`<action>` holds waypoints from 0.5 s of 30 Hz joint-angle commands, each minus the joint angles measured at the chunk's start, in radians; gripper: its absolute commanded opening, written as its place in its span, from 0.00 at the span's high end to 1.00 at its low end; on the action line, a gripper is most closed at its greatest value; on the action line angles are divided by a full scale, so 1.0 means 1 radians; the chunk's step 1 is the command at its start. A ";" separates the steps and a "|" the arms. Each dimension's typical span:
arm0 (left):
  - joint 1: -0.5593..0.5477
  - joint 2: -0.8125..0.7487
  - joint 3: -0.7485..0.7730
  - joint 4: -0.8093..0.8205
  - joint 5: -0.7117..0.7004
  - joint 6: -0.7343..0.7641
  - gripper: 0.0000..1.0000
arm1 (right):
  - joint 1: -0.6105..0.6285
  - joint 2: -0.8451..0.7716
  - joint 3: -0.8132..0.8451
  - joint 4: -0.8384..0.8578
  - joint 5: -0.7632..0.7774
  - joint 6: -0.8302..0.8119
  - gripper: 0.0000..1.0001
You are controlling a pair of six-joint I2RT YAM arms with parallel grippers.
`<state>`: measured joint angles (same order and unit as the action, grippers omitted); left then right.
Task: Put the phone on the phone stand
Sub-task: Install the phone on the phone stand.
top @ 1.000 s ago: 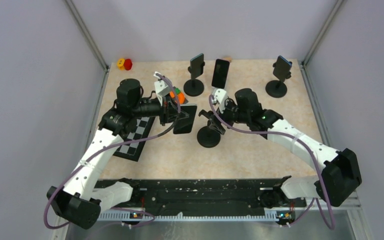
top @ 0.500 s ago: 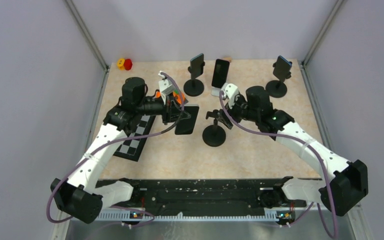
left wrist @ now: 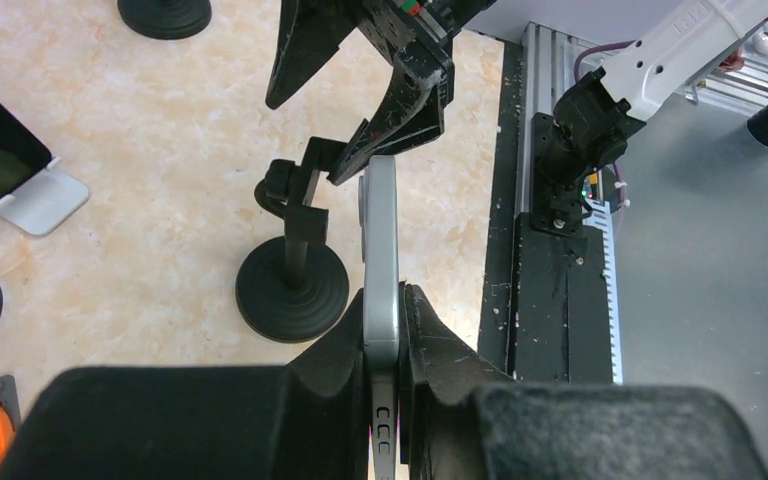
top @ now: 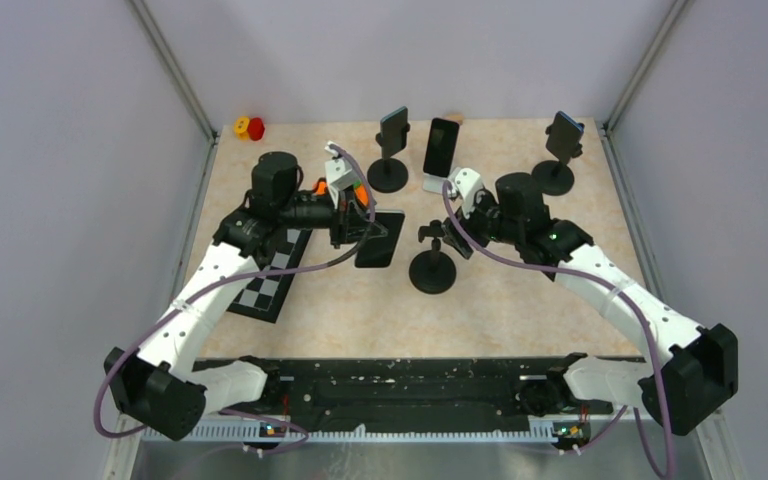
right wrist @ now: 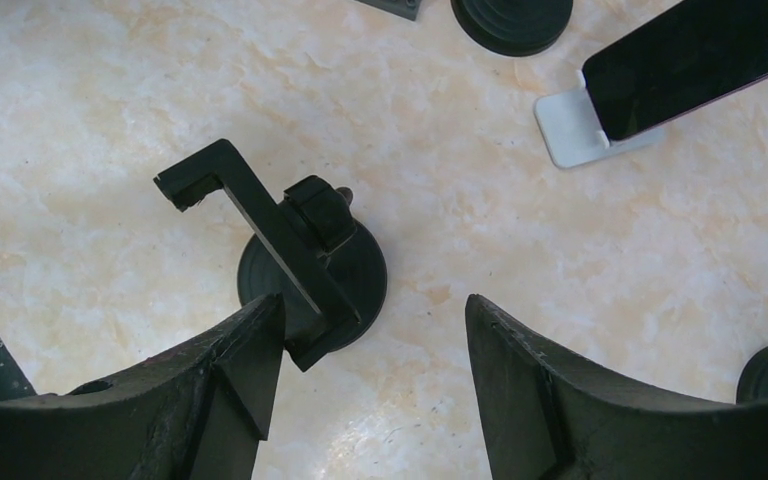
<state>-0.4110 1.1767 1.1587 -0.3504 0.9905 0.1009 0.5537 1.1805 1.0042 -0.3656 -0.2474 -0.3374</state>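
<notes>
— Bright, even light from overhead; the black round-based phone stand [right wrist: 312,275] throws only a faint, soft shadow on the beige marbled tabletop [right wrist: 580,260].
— Mostly sharp. The left gripper [left wrist: 383,300], close to its lens, looks soft, and the slim grey phone [left wrist: 381,230] carries a pale sheen.

The top external camera is looking down on the table [top: 520,300] from afar. Both wrist cameras are closely framing the phone stand [left wrist: 292,290].

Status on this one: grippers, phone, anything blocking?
Left gripper shut on phone. Right gripper open at empty phone stand. Phone unseated; right fingers crowd the stand.
</notes>
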 commanded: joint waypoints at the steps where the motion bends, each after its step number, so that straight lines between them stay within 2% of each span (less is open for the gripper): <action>1: -0.013 -0.001 0.053 0.099 0.037 0.014 1.00 | -0.014 -0.036 0.017 -0.030 -0.033 -0.018 0.34; 4: -0.025 0.006 0.054 0.134 0.040 0.008 1.00 | -0.014 -0.042 0.013 -0.033 -0.066 -0.025 0.35; 15: -0.119 0.098 0.124 0.188 0.027 -0.010 1.00 | -0.054 -0.045 0.020 -0.024 -0.006 -0.033 0.46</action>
<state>-0.4919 1.2533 1.2087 -0.2527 0.9974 0.0986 0.5270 1.1717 1.0031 -0.4046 -0.2813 -0.3527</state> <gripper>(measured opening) 0.139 0.558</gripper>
